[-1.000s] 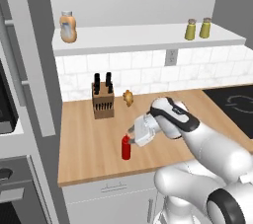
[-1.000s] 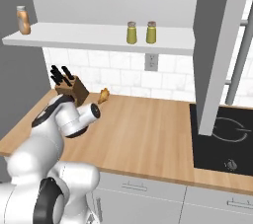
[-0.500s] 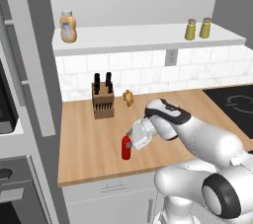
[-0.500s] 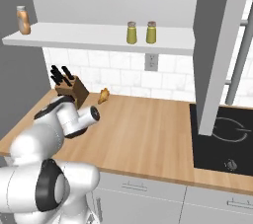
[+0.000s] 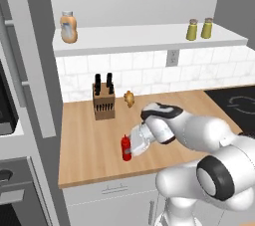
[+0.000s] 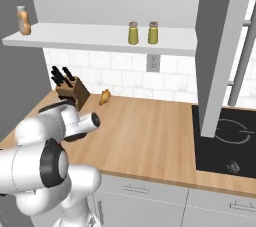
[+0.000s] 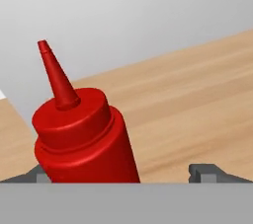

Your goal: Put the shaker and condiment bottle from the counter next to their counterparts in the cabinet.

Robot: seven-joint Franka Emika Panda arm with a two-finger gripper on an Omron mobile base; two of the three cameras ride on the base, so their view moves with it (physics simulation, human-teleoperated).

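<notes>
As the gripper (image 5: 130, 146) closes the last gap to the red condiment bottle (image 5: 126, 148) on the counter (image 5: 89, 140), its jaws stay spread around it, so pickup appears imminent.

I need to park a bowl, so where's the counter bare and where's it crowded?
Bare counter runs from the tan lumpy item to the cooktop. Also bare: front left, below the knife block. Crowded: around the red bottle, where the open pincer hovers.
</notes>
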